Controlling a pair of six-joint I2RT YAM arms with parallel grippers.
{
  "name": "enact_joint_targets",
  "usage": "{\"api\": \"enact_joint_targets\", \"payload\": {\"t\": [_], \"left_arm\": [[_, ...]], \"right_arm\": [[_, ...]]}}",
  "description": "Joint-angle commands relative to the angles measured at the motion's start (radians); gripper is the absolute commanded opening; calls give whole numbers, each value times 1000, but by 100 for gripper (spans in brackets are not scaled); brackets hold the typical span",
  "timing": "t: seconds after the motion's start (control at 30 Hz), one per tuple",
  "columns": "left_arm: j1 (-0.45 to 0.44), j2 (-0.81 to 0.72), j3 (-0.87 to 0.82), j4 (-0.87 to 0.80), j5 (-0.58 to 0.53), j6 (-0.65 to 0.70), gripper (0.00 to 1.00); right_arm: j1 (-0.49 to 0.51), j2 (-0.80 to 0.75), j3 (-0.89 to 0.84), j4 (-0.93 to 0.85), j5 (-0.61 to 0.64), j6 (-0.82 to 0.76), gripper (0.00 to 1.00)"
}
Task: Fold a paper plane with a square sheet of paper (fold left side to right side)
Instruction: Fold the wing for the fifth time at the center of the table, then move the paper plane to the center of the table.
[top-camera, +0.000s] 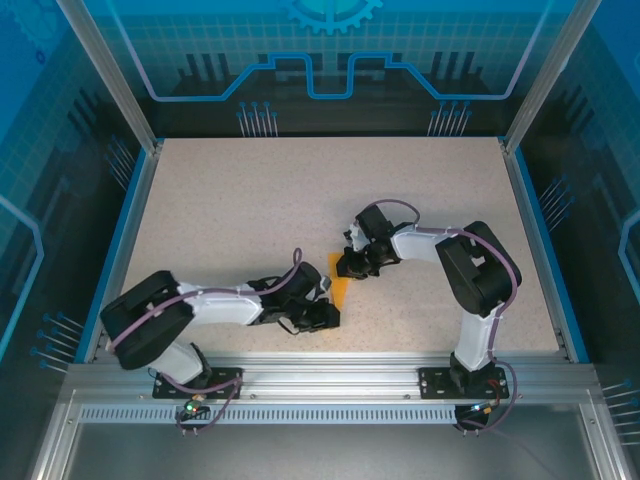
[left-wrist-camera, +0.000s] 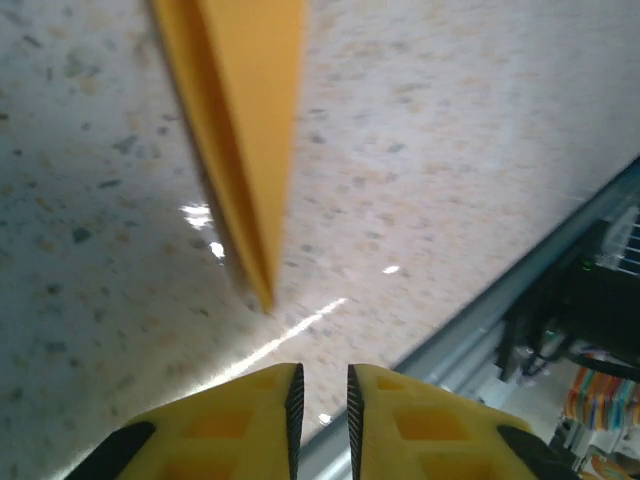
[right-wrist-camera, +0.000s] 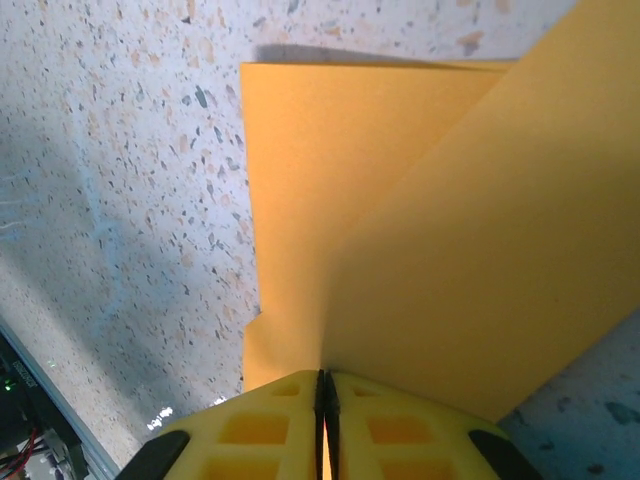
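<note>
The orange sheet of paper (top-camera: 341, 287) lies folded on the speckled table between my two grippers. In the left wrist view it is a narrow, layered wedge (left-wrist-camera: 245, 130) whose point faces my left gripper (left-wrist-camera: 325, 392). That gripper stands open by a narrow gap, a little short of the point, with nothing between its fingers. From above, my left gripper (top-camera: 326, 306) sits at the paper's near end. My right gripper (top-camera: 351, 268) is at the far end. It is shut on a raised flap of the paper (right-wrist-camera: 420, 230), with the orange edge pinched between its jaws (right-wrist-camera: 325, 395).
A metal rail (top-camera: 330, 372) runs along the table's near edge, close behind my left gripper, and shows at the lower right of the left wrist view (left-wrist-camera: 480, 320). Blue-edged walls (top-camera: 120, 230) enclose the other sides. Bare table (top-camera: 250, 200) lies beyond the arms.
</note>
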Motion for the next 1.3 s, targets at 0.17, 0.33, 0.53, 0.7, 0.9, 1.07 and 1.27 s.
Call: {"api": "enact_joint_targets", "payload": {"t": [0.17,0.33,0.53,0.7,0.9,1.07,1.27], "left_arm": [[135,-250,24,-176,-71,127,39],[206,-306,47,-235,-137,169,48],[229,-350,132,-382,-335,253,65],[232,-367,141,-390,-408,256,79],[234,-365,127,-390,-410,239,82],[233,-375,118,-398,-413,231,83],[233,-377,128,-410,-417,236,84]], "right_arm": [[3,-62,58,-4,65,-39,15],[16,-160,65,-72,159,-61,19],[97,-304,40,-256,465,-54,42],[174,-304,-5,-249,491,3,53],[246,-192,45,-263,528,24,58],[272,-123,90,-303,567,22,45],[293,-195,100,-314,571,-13,12]]}}
